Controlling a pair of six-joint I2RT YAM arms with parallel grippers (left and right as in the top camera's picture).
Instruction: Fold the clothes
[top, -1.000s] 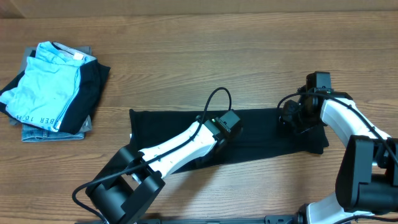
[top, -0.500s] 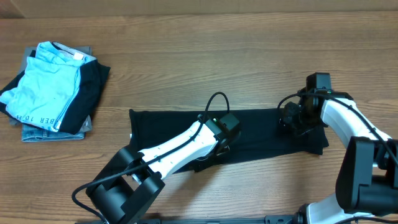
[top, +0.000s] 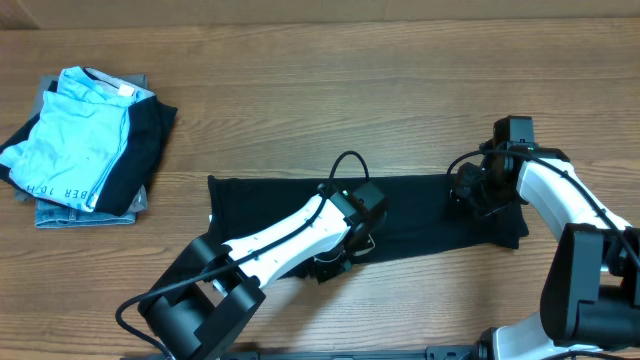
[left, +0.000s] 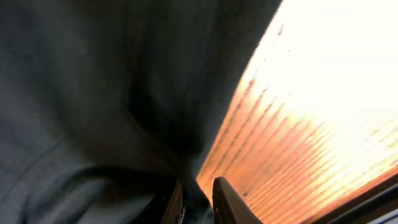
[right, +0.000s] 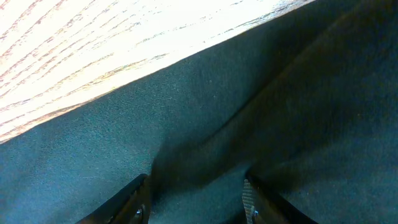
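Note:
The clothes, a black T-shirt (top: 260, 205), lie folded into a long strip across the middle of the table. My left gripper (top: 335, 264) is low at the strip's front edge. In the left wrist view its fingers (left: 198, 188) stand a narrow gap apart, open, with a dark fold of the shirt (left: 93, 93) between them. My right gripper (top: 468, 192) rests on the strip's right end. Its jaws (right: 195, 186) are wide apart and open, pressing on the shirt (right: 217, 93), and a soft ridge of cloth runs between them.
A pile of folded garments sits at the far left: a light blue piece with dark lettering (top: 75, 135) on top and a grey-blue denim-like piece (top: 85, 213) underneath. Bare wooden table (top: 330, 90) lies behind and in front of the strip.
My left gripper's jaws have parted a little and its head has shifted toward the shirt's front edge. The right arm has not moved.

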